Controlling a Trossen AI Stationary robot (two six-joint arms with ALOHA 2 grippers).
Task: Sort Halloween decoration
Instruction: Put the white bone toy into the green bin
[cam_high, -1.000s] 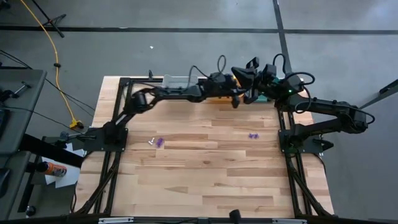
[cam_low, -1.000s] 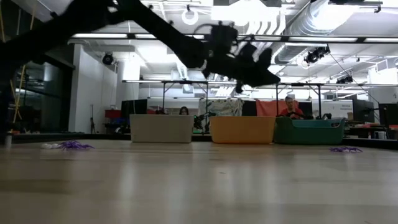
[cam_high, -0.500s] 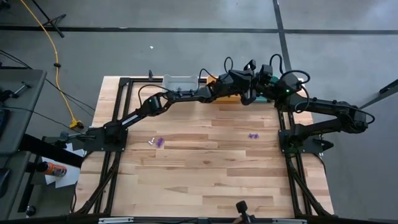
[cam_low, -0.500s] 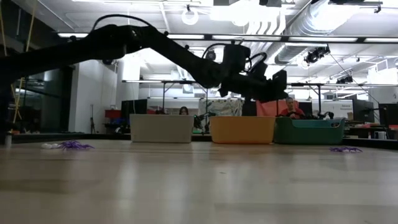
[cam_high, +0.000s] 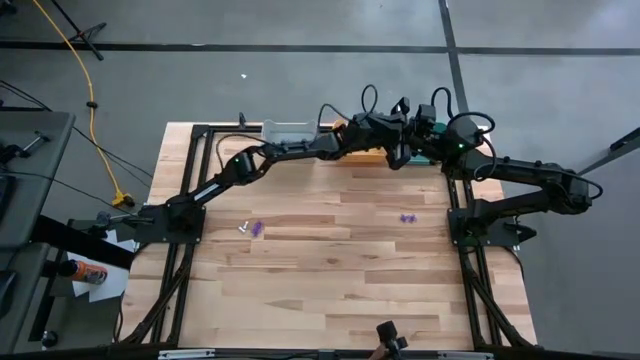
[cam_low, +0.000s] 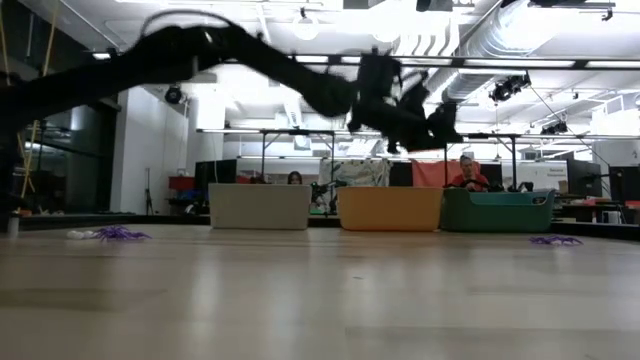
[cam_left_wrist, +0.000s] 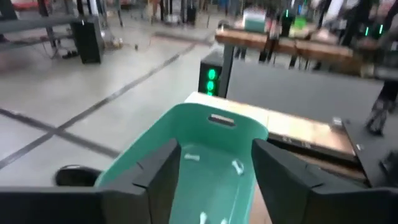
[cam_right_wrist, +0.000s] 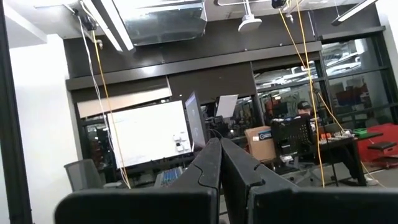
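Left gripper (cam_left_wrist: 211, 171) hangs over the teal plastic bin (cam_left_wrist: 214, 134) at 1 o'clock, fingers spread, empty. Right gripper (cam_right_wrist: 221, 165) beside it, fingers pressed together.

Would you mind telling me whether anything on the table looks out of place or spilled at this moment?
Nothing looks spilled or damaged. Two small purple clusters of Halloween decoration lie loose on the wooden table, one left of centre and one to the right, not yet sorted. The left gripper is open over the teal bin, which holds a few pale pieces.
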